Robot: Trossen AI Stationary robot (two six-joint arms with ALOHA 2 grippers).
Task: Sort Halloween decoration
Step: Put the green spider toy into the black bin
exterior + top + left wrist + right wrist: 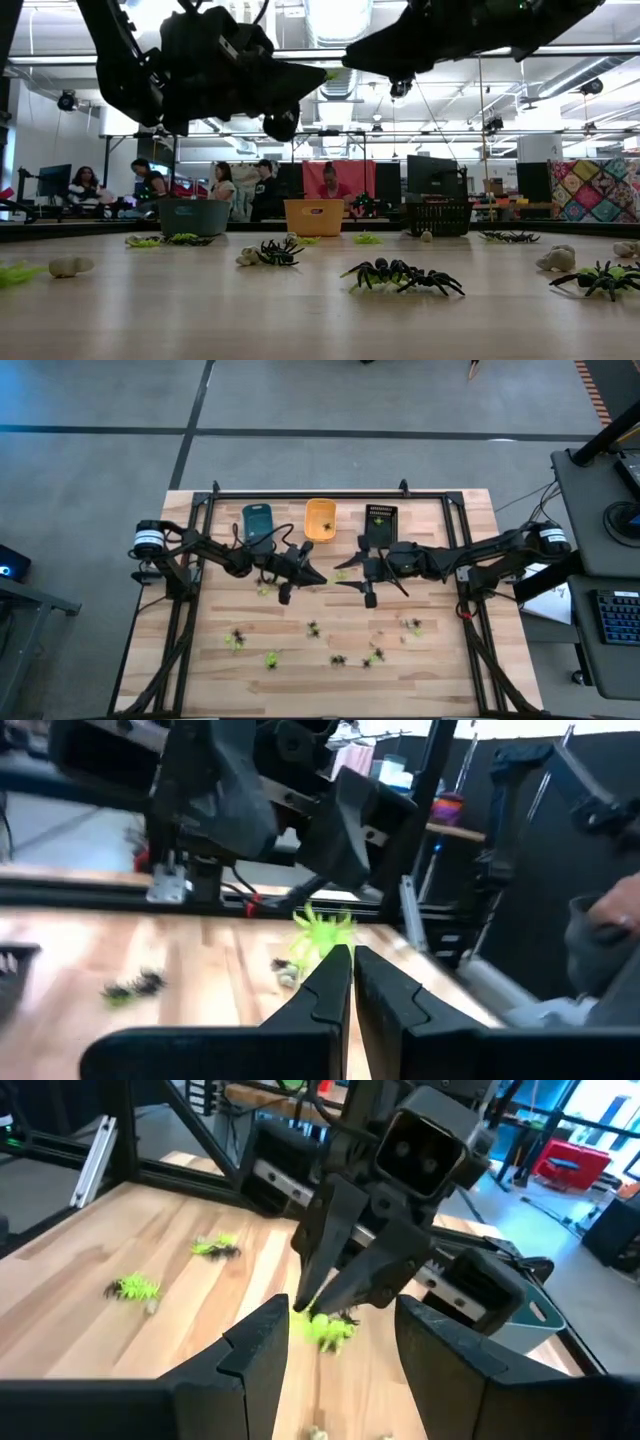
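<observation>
Your two arms [215, 552] were matte black, chunky joints, white-banded bases [148, 540], black cables trailing, wedge fingers [330, 985].

tray contents: from above, the dark speck in the orange tray [320, 520] and the pale dots in the black tray [380, 523] are too small to name
floor-level spiders: far ones [510, 237] blur into the background
left wrist spider: the yellow-green spider [320, 932] is partly covered by the jaws' tips
person: only a hand [610, 923] shows, cut by the edge
</observation>
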